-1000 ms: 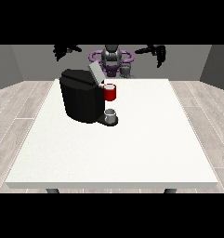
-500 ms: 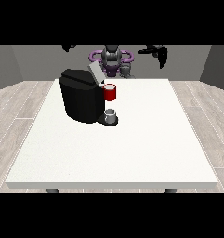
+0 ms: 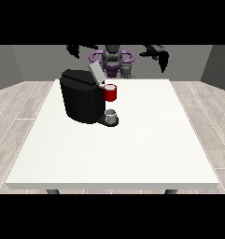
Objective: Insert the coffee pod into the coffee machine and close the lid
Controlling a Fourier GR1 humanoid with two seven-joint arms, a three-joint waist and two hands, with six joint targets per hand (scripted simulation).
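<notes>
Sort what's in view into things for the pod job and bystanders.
Job: coffee machine; its open lid; hand at the view's left; hand at the view's right.
Lying about or unclear: red thing at the machine; grey thing at its base; table.

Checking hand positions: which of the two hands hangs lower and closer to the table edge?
The hand at the view's right: it droops downward near the table's far right corner. The hand at the view's left sits higher, beyond the coffee machine.

Even, soft light; no visible shadow beside the coffee machine (image 3: 82, 95).
</notes>
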